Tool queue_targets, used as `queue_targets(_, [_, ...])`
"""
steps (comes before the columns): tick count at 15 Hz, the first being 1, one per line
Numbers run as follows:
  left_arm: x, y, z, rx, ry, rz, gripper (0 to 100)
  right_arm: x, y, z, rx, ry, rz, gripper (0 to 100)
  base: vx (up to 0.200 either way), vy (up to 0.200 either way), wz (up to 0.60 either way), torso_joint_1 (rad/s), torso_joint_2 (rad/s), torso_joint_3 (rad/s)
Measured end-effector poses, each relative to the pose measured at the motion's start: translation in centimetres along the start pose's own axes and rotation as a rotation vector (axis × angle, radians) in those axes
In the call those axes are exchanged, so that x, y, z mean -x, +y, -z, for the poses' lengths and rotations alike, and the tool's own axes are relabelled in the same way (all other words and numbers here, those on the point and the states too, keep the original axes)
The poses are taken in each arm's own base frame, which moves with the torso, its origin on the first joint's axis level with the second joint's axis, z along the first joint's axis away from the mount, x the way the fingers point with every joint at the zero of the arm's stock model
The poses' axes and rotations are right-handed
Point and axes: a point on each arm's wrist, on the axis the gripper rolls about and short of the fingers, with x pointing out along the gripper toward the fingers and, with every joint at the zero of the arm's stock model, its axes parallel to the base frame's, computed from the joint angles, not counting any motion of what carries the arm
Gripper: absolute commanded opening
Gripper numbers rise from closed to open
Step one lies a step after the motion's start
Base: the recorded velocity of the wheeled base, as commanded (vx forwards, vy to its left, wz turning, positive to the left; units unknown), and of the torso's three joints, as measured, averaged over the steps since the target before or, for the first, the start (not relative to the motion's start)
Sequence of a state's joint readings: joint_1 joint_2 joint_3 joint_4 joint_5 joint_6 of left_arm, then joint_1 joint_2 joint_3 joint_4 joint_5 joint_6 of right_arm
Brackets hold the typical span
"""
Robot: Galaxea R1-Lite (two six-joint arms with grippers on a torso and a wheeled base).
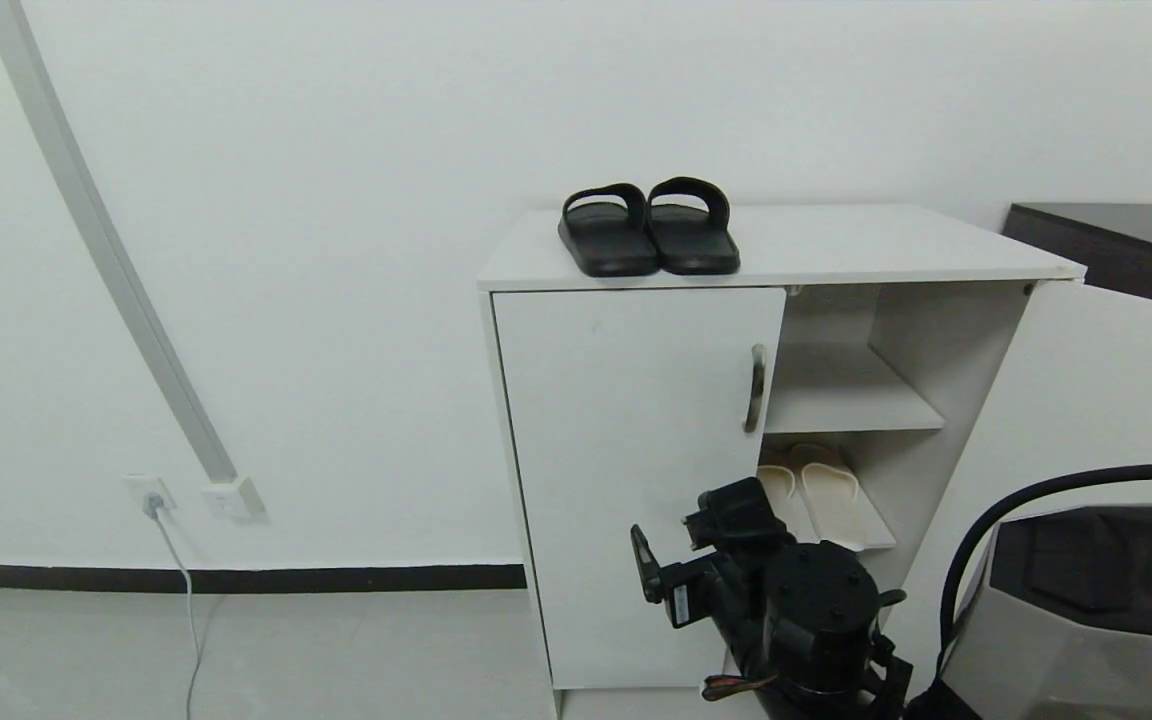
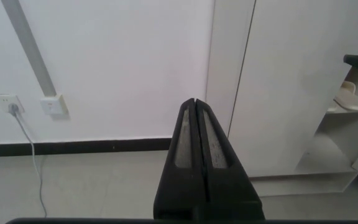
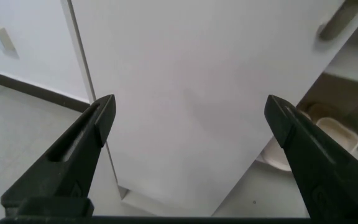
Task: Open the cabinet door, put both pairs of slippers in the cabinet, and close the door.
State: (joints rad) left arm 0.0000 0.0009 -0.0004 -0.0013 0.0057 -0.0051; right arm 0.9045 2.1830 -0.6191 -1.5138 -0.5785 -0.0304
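A white cabinet [image 1: 836,245] stands against the wall. Its right door [image 1: 1086,390] is swung open and its left door [image 1: 626,470] is closed, with a metal handle [image 1: 757,388]. A black pair of slippers [image 1: 648,228] lies on the cabinet top. A white pair of slippers [image 1: 816,490] rests on the lower shelf inside; the white slippers [image 3: 328,134] also show past the door edge. My right gripper [image 1: 676,540] is open and empty, low in front of the closed left door [image 3: 185,74]. My left gripper [image 2: 195,102] is shut on nothing, off to the cabinet's left.
A grey cable duct [image 1: 106,250] runs down the wall to a socket [image 1: 148,493] with a cord hanging to the floor. A dark piece of furniture [image 1: 1116,245] stands behind the open door. Bare floor lies left of the cabinet.
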Motion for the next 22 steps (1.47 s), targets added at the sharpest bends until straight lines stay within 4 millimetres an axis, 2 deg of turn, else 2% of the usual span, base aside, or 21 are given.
queue_targets(11, [0.00,0.00,0.00,-0.002,0.000,0.000,0,-0.09,-0.08,0.21,0.002,0.005,0.002,100,0.000,0.000,0.00,0.163,-0.49,-0.321])
queue_targets(22, [0.00,0.00,0.01,-0.001,0.000,-0.002,0,-0.09,-0.11,0.20,0.001,0.002,0.000,100,0.000,0.000,0.00,0.238,-0.56,-0.327])
